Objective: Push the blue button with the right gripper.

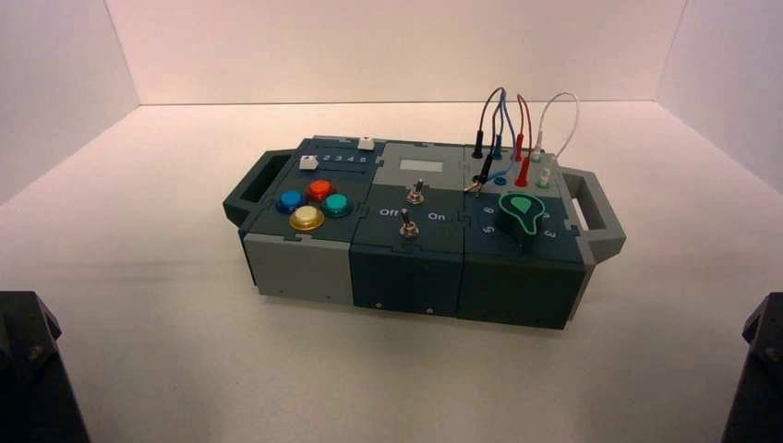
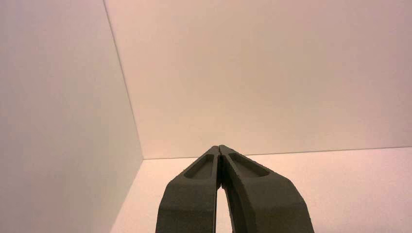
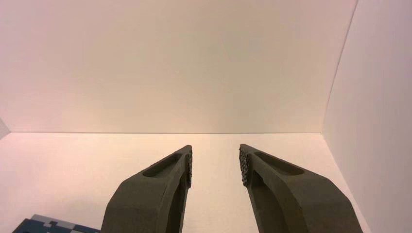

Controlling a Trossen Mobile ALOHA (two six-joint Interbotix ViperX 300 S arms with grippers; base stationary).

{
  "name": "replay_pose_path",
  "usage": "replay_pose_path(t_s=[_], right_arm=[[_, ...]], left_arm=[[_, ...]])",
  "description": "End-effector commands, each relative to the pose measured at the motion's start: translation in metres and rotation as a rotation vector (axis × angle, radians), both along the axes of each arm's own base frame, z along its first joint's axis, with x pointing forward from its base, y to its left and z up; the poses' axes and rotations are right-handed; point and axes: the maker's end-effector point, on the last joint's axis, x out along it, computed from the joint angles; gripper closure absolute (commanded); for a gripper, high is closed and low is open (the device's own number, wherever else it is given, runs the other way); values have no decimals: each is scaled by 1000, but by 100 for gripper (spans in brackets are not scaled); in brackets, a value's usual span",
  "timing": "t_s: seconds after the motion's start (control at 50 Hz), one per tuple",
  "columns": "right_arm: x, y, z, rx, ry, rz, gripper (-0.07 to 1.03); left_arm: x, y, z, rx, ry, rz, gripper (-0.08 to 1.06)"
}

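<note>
Box point(image 1: 406, 254): It sits in the middle of your white table, a bit turned, with a handle at each end. Both arms are well away from it, down at the near corners.
Right gripper point(image 3: 216, 162): Your working tool. Its two dark fingers are spread wide with nothing between them. It points at the back wall, so it only sees a corner of the box. You will want to bring the fingers together into one point, so they can poke one button and miss the rest.
Left gripper point(image 2: 220, 150): Parked at the left. Its fingers are pressed together at the tips and hold nothing. It looks at the bare corner of the walls, out of your way.
Blue button point(image 1: 291, 200): It is on the left end of the box top, the leftmost of four round buttons. Red, teal and yellow sit just beside it, so aim with care. Nothing touches it yet.
Your job: Not started, I think. You have to reach across the box.
</note>
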Motion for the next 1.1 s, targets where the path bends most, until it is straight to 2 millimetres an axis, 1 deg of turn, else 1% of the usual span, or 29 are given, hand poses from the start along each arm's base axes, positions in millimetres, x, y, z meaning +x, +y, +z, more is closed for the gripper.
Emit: replay_pose_path(t_s=[0.02,0.36,0.56,0.6,0.68,0.72,0.76,0.88,1.04,1.1], right_arm=[[3,1,12,2,-28,1,44],[3,1,11,2,-26,1,44],[3,1,11,10,-5,1,44],[2,2,9,13,13,5,46],[1,6,8,7,56,24,57],[0,11,7,5,87,42,62],[0,16,7,-1,109,63,65],[0,30,5,-12,174,118,66],[3,54,-9,-44,327,206,66],[5,67,-13,-65,390,249,66]], left_arm=[[2,1,6,6,-15,8,101],[2,0,4,6,-8,3,101],[9,-8,-1,0,49,-38,101],[10,-10,-1,-2,62,-49,101],[12,-17,3,-7,82,-84,101],[13,-20,5,-12,90,-101,101],[13,-24,7,-17,104,-126,101],[13,-38,15,-28,145,-201,101],[8,-58,17,-37,229,-314,101],[5,-65,15,-39,269,-356,101]])
